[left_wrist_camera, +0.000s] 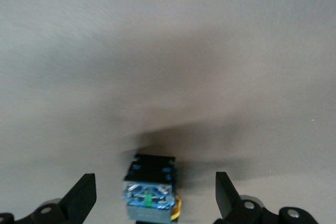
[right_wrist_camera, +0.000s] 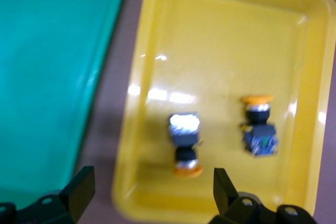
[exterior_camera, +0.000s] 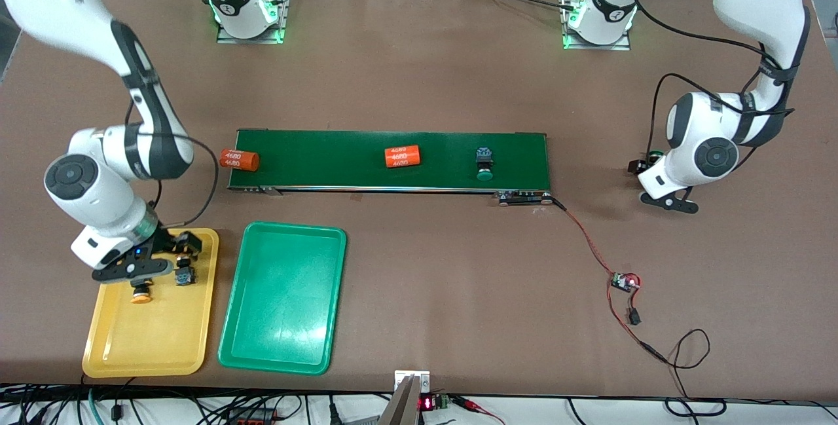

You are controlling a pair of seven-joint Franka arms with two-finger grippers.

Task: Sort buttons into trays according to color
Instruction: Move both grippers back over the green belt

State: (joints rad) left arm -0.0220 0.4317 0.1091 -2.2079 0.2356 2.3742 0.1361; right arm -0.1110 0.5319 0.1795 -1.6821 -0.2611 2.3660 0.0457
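The yellow tray (exterior_camera: 124, 346) holds two orange-capped buttons (exterior_camera: 141, 293) (exterior_camera: 185, 275), lying on their sides. My right gripper (exterior_camera: 171, 256) hangs open just over them at the tray's belt-side end. In the right wrist view both buttons (right_wrist_camera: 185, 142) (right_wrist_camera: 259, 129) lie free on the yellow tray (right_wrist_camera: 231, 40), apart from my right gripper (right_wrist_camera: 152, 187). The green tray (exterior_camera: 281, 297) beside it holds nothing. A green-capped button (exterior_camera: 484, 164) rests on the conveyor belt. At the left arm's end my left gripper (left_wrist_camera: 156, 195) stands open, low over the table around a black-and-blue button (left_wrist_camera: 149, 187).
The dark green conveyor belt (exterior_camera: 340, 150) crosses the table's middle. One orange cylinder (exterior_camera: 401, 156) lies on it and another (exterior_camera: 239, 160) at its end toward the right arm. A red and black wire with a small circuit board (exterior_camera: 623, 282) trails from the belt toward the front camera.
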